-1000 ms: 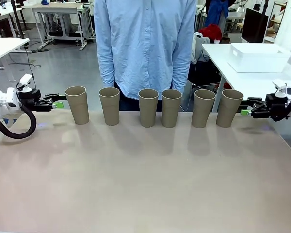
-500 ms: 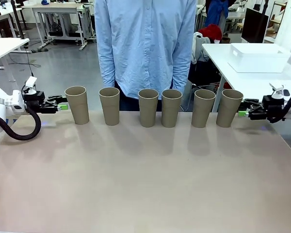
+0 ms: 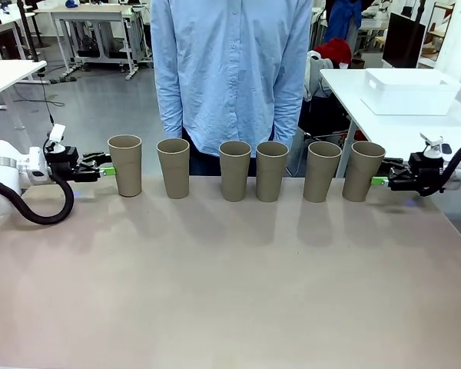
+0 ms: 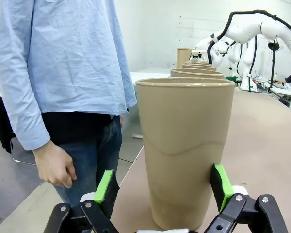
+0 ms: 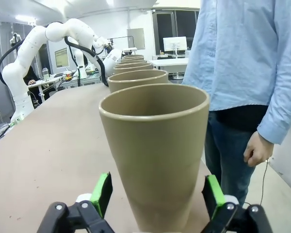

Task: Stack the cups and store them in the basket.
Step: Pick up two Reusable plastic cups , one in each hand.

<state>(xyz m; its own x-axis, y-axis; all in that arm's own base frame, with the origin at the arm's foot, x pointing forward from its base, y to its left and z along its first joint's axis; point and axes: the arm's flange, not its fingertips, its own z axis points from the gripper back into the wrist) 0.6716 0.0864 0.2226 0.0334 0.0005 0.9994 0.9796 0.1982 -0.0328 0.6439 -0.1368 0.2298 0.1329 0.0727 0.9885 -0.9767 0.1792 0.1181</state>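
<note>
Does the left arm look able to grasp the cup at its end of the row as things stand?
Probably yes. The left gripper is open and level with the end cup. Its green pads flank the cup on either side, and nothing stands between them.

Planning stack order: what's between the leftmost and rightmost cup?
In the front view, four more cups stand upright in a row between the leftmost cup and the rightmost cup; nothing else lies there.

left gripper [image 3: 105, 166] spread wide, right gripper [image 3: 381, 174] too
</note>
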